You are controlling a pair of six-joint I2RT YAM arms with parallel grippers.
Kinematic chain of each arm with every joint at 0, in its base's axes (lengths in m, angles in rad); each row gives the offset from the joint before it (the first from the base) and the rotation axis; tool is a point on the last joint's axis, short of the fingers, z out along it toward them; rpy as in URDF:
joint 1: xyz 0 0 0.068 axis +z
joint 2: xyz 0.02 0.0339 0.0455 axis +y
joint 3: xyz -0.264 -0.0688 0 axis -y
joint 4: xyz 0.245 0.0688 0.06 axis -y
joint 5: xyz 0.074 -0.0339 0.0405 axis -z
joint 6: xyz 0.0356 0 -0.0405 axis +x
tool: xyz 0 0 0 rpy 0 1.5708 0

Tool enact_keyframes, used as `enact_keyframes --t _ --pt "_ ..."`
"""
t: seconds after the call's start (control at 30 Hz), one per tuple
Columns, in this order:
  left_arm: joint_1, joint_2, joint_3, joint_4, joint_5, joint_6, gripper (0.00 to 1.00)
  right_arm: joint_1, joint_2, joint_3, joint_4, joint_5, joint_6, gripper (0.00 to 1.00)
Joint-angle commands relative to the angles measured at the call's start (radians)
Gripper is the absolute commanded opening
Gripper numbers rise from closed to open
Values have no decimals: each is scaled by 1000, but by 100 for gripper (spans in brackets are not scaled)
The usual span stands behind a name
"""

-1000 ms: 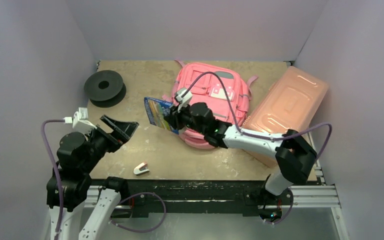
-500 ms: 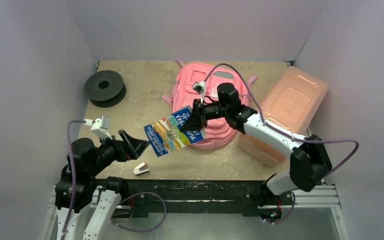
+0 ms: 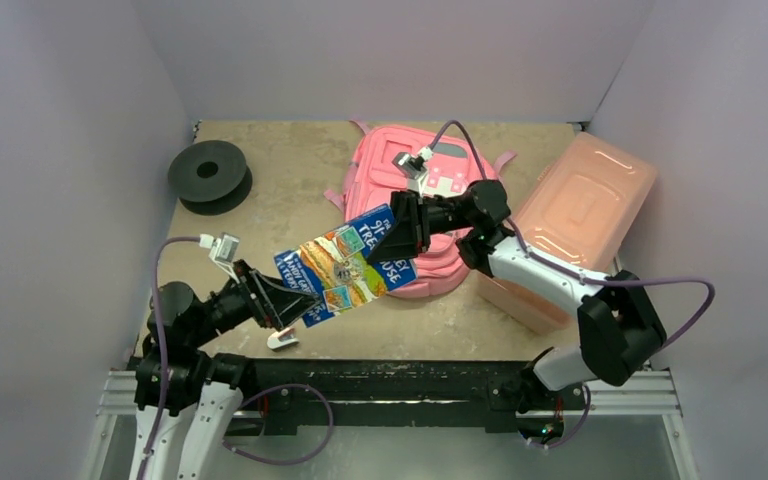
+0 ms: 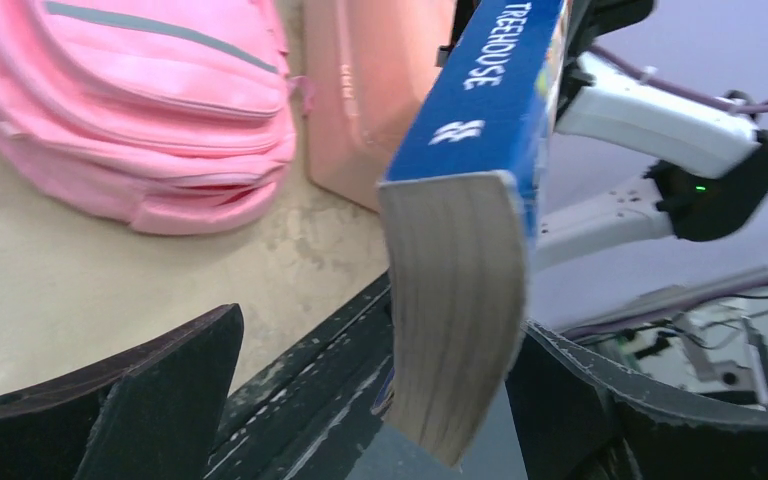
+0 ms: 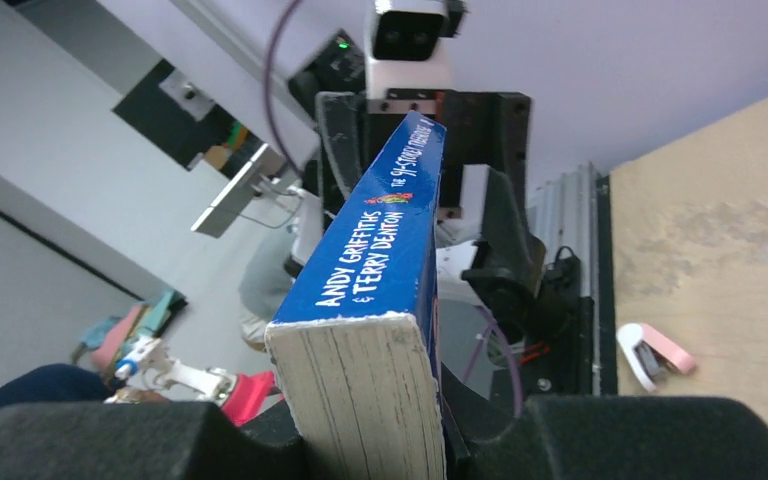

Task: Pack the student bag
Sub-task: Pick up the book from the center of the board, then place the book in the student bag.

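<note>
Pink student bag [image 3: 385,165] flat, front up, long axis near-far; right gripper [image 3: 396,236] pinches book [image 3: 345,262], left gripper [image 3: 286,300] spread.

The top view looks down from above and behind onto the whole tabletop [image 3: 280,190]. The left wrist view, close behind the left fingers [image 4: 150,390], faces the right arm [image 4: 660,120]. The right wrist view looks the opposite way. All three share the book [image 3: 345,263].

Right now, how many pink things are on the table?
3. The student bag at the rear centre, the salmon lidded box at the right edge, and a small pink-and-white stapler near the front edge. The held book may hide others.
</note>
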Motion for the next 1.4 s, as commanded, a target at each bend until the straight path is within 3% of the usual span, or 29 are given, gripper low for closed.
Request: enact_keyframes --t 0.0,0.1,0.23,0.3,0.37,0.43,0.5,0.57,0.63,0.73,1.0,1.13,1.37 --pt "2 -33 -120 468 168 -300 96 7 34 -1 592 2 420 0" --pt "2 -27 -149 562 162 -344 88 27 71 8 704 7 511 0" --pt "2 -3 -122 579 151 -356 52 37 84 6 622 27 453 0" --pt "2 -9 -97 514 129 -309 30 37 75 8 480 31 334 3" --pt "2 -21 -55 352 50 -220 2 38 42 41 125 55 67 21" --pt "2 -32 29 57 -179 -131 0 35 -8 148 -483 192 -359 48" --pt "2 -37 120 -196 -421 -88 0 50 -42 268 -945 545 -679 69" --pt "2 -42 198 -395 -665 -91 0 54 -92 261 -1061 835 -769 86" --pt "2 -53 255 -520 -849 -115 0 56 -128 220 -1090 1073 -843 93" --pt "2 -66 278 -585 -952 -128 0 71 -120 198 -1148 1197 -961 94" --pt "2 -63 248 -550 -888 -131 0 356 65 217 -1282 1608 -1156 82" --pt "2 -44 232 -539 -832 -121 0 426 162 243 -1336 1695 -1175 75" --pt "2 -59 212 -541 -788 -126 0 429 224 253 -1370 1791 -1131 62"
